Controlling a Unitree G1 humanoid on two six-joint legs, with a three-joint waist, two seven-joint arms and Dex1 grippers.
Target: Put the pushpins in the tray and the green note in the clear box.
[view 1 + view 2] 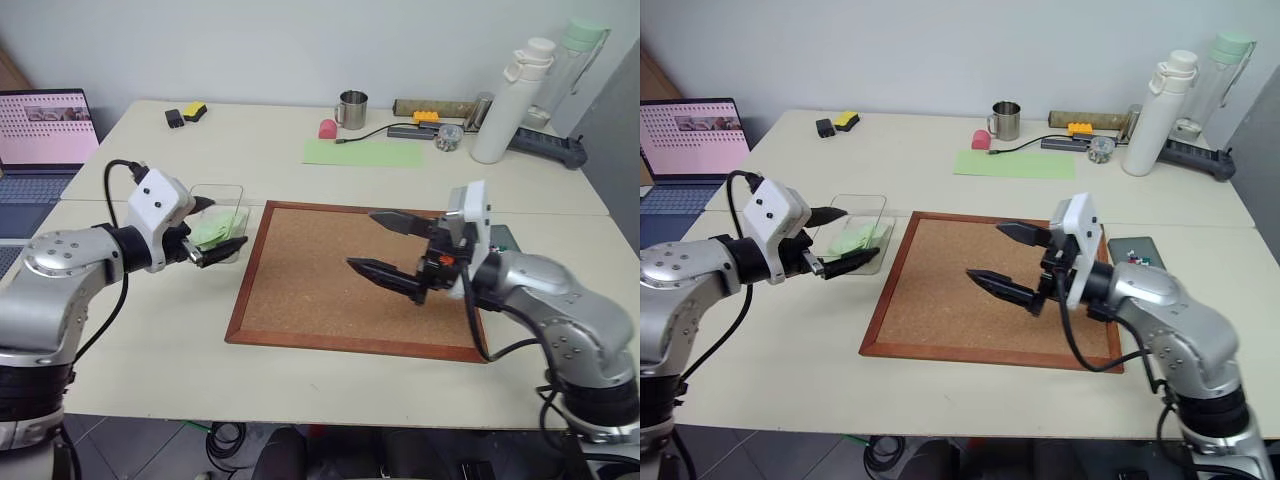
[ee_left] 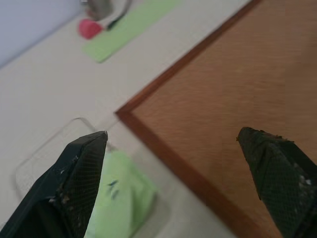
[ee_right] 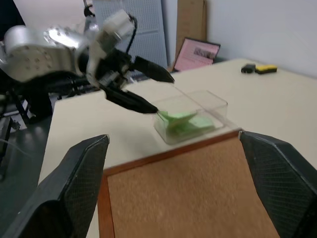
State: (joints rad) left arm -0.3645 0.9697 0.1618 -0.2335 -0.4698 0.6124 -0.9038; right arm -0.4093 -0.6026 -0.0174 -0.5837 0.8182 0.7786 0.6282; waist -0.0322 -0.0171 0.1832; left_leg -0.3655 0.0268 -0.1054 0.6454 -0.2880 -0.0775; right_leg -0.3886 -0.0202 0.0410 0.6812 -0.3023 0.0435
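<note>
A wood-framed cork board (image 1: 340, 285) is laid on the near table. On the far table a large pale-green sheet (image 1: 362, 152), a metal mug (image 1: 351, 109), a pink object (image 1: 327, 128) and a white bottle (image 1: 507, 103) are seen. An open laptop (image 1: 45, 130) is placed at the left.

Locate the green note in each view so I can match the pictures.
Left eye: green note in the clear box, far left.
Right eye, left of centre.
Left wrist, beside the left finger.
Right wrist, mid-frame.
Shared landmark: cork board, beside the box.
</note>
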